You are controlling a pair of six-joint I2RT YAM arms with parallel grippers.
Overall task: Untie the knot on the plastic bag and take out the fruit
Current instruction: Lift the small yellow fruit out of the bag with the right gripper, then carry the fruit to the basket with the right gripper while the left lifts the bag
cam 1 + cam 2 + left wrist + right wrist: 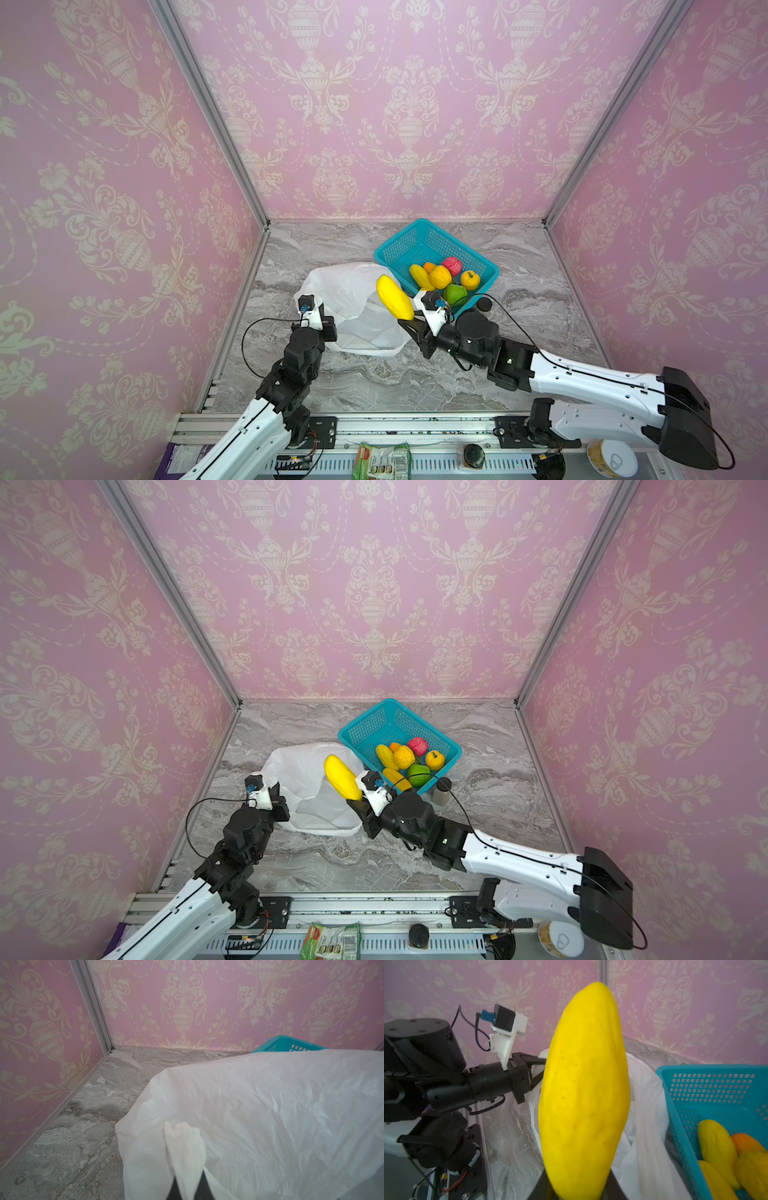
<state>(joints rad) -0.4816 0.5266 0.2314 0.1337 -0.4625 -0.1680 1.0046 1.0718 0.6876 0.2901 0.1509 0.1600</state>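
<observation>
R gripper (406, 324) is pinched on the low end of the long yellow fruit (394, 297), which is held off the table (540, 291) and above the mouth of the bag (349, 299). The fruit's long axis runs up and away from the jaws, leaning back-left in both top views, so the free tip hangs over the bag, not the basket (399, 245). The basket sits just beside that tip, to the back-right, w/ its near-left wall as the edge to clear. R arm is plainly the nearer one and already has the fruit. My read: the next move is a short swing right and back, lifting the tip over the rim before lowering. There's open room in the basket's far half, where the floor is bare. The other fruit (440, 276) crowds the near-right part, so a long piece dropped there would prob. lie on top or roll. A small dark-lidded jar (484, 306) stands near the basket's front corner, close by the R wrist, and an elbow sweep could tip it. L gripper (188, 1187) is pressed together on a fold of the bag's edge, holding the mouth up. No knot shows, and I can't tell if more fruit is inside.
</observation>
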